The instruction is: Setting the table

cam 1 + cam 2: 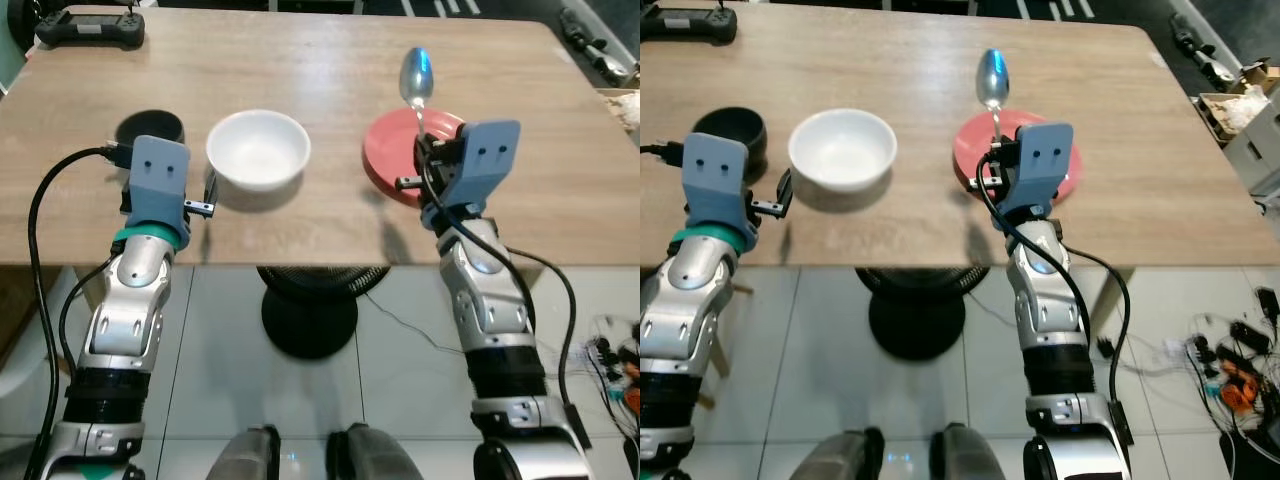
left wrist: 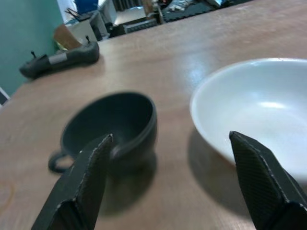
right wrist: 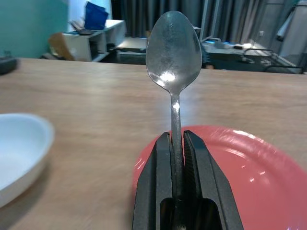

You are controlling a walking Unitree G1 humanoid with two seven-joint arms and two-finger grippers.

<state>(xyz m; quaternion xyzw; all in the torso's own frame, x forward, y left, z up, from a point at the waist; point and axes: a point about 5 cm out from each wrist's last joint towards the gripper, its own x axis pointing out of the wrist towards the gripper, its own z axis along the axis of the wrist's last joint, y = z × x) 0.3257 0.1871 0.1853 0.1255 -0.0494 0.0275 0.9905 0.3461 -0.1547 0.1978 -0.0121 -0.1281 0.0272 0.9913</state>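
A metal spoon (image 1: 416, 78) stands out over the red plate (image 1: 385, 150), held by its handle in my right gripper (image 3: 176, 139), which is shut on it above the plate's near side. A white bowl (image 1: 258, 148) sits left of the plate, mid-table. A black cup (image 1: 150, 128) stands to the bowl's left. My left gripper (image 2: 172, 158) hovers low at the near table edge, open, its fingers (image 2: 84, 182) spread between cup (image 2: 115, 122) and bowl (image 2: 259, 110), holding nothing.
A black controller (image 1: 90, 27) lies at the table's far left corner. The wooden table (image 1: 300, 60) has bare room behind the dishes. Under it stands a black round base (image 1: 310, 315) on grey tiles. Cables lie on the floor at right (image 1: 1230, 360).
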